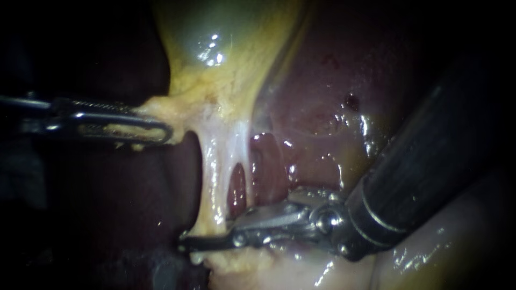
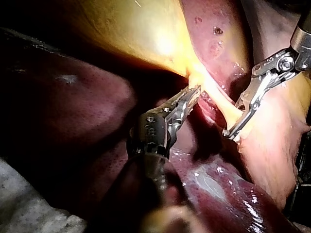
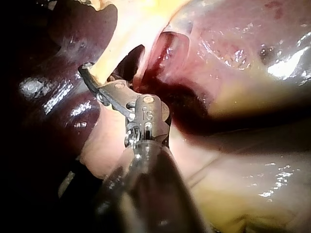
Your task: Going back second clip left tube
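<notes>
Yellow tissue (image 1: 148, 110) is pinched by left instrument (image 1: 164, 131); right instrument (image 1: 188, 244) jaws sit around tube's lower end.

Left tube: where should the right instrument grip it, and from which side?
Likely low on the left tube, crosswise, entering from the right through the gap beside it. The left instrument, shut on the gallbladder neck, holds it taut and upright there; the right instrument lies across its lower end.
</notes>
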Tool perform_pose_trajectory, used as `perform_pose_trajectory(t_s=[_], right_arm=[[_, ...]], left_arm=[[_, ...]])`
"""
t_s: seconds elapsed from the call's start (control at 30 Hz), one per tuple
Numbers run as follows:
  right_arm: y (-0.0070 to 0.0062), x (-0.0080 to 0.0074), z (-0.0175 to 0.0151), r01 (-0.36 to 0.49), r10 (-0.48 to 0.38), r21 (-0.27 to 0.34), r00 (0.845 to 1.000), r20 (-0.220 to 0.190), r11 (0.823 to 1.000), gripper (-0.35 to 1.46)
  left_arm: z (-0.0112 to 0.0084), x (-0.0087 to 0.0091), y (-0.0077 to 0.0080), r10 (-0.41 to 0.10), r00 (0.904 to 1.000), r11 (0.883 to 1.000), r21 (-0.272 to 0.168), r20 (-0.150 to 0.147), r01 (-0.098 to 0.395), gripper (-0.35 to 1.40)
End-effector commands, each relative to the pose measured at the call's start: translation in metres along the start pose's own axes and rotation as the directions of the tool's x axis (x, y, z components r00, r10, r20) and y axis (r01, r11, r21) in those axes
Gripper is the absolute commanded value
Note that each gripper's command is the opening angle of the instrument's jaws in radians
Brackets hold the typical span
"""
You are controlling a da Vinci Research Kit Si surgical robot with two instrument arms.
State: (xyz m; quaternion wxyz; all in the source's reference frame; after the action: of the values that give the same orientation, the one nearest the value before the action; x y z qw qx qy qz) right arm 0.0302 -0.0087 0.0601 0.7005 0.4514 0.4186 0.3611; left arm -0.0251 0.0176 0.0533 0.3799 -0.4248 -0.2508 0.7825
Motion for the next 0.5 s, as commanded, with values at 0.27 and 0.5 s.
perform_pose_trajectory(t_s=[0.27,0.5], right_arm=[[0.0002,-0.0001,-0.0001,0.012,-0.012,0.003,1.000,-0.001,1.000,-0.35],[0.0011,-0.0001,0.0008,0.092,-0.091,0.024,0.995,-0.044,0.995,0.43]], left_arm=[[0.0000,0.0000,0.0000,0.001,1.0000,1.000,-0.001,0.000,-0.001,-0.35],[-0.0001,-0.0001,0.0000,0.001,1.0000,1.000,-0.002,0.000,-0.001,-0.35]])
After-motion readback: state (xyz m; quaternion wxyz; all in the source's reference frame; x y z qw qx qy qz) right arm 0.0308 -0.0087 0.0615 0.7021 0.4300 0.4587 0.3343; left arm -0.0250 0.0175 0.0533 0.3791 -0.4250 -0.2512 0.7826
